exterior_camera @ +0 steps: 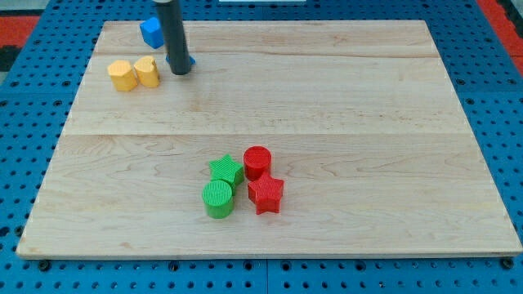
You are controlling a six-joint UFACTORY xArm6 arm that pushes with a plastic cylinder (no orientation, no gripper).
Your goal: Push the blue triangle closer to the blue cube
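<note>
The blue cube [150,31] sits near the board's top left edge. The dark rod comes down from the view's top, and my tip [179,72] rests on the board just below and to the right of the cube. Only small blue slivers of the blue triangle [190,61] show at the rod's left and right sides; the rod hides the rest of it. My tip touches or nearly touches that block.
A yellow hexagon-like block [122,75] and a yellow block [148,71] lie left of my tip. A green star [225,170], green cylinder [218,199], red cylinder [257,162] and red star [265,194] cluster at bottom centre. The wooden board [368,122] lies on blue pegboard.
</note>
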